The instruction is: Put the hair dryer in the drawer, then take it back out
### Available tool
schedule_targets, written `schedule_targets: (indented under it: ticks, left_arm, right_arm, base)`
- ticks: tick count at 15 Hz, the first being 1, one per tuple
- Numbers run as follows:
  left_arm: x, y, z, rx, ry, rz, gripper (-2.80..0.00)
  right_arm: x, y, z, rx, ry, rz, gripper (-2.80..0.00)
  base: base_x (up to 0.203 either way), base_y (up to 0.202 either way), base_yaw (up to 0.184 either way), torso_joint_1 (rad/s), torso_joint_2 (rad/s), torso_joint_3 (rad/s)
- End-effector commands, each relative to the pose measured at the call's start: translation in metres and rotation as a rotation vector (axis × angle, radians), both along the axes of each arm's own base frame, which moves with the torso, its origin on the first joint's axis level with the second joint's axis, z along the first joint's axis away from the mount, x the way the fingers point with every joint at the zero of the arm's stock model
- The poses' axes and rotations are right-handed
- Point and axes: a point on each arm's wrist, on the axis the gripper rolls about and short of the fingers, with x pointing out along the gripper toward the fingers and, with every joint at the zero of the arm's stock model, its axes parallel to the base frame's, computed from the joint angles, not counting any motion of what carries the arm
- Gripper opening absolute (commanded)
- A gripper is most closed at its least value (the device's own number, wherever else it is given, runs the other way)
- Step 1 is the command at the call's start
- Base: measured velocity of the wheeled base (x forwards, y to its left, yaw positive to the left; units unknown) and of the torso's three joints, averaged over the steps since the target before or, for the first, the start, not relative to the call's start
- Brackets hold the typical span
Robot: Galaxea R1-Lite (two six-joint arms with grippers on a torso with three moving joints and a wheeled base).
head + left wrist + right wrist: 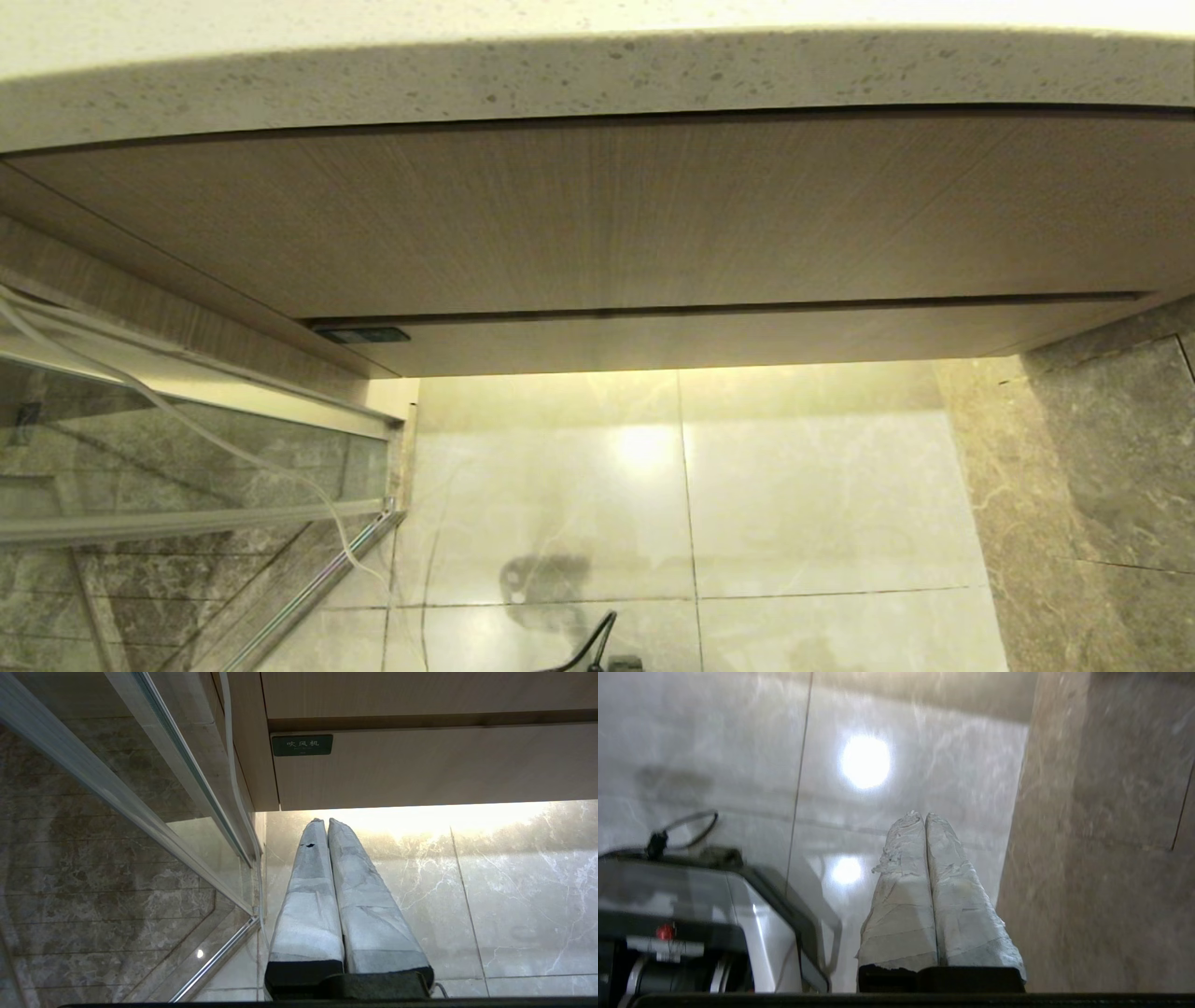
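Observation:
The hair dryer is out of view in all three views. The drawer [747, 341] is the narrow wood-grain front under the taller panel, and it sits pushed in flush; the left wrist view shows the drawer [434, 767] from the front. My left gripper [325, 821] hangs low beneath the drawer's left end, shut with its taped fingers [308, 896] pressed together and nothing between them. My right gripper [923, 815] hangs low over the floor tiles by the dark wall, also shut and empty. Neither gripper shows in the head view.
A speckled stone countertop [597, 75] overhangs the taller wood-grain panel [597, 215]. A glass shower door [187, 448] with a thin white cord [233, 457] stands at left. A dark marble wall [1102, 467] is at right. A green label [302, 745] marks the drawer's corner. My base [691, 914] is beside the right gripper.

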Motion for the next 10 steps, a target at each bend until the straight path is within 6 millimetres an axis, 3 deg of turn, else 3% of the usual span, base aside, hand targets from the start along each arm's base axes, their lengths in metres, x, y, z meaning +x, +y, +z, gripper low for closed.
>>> schedule_targets:
  ticks: [1, 4, 10]
  left_arm:
    - [0.0037, 0.0, -0.0109, 0.0, 0.038, 0.001, -2.8]
    - [0.0037, 0.0, -0.0109, -0.001, 0.038, 0.001, -2.8]
    - [0.0037, 0.0, -0.0109, 0.001, 0.038, 0.001, -2.8]
  right_arm:
    - [-0.0069, 0.0005, -0.0035, 0.008, -0.095, 0.021, -2.8]
    - [-0.0152, 0.0012, -0.007, 0.015, -0.183, 0.046, -2.8]
    - [-0.0139, 0.0012, -0.008, -0.055, -0.197, 0.045, -2.8]
  base:
    - [0.0, 0.0, 0.0, 0.0, 0.0, 0.0]
    - [0.0, 0.0, 0.0, 0.0, 0.0, 0.0]
    - [0.0, 0.0, 0.0, 0.0, 0.0, 0.0]
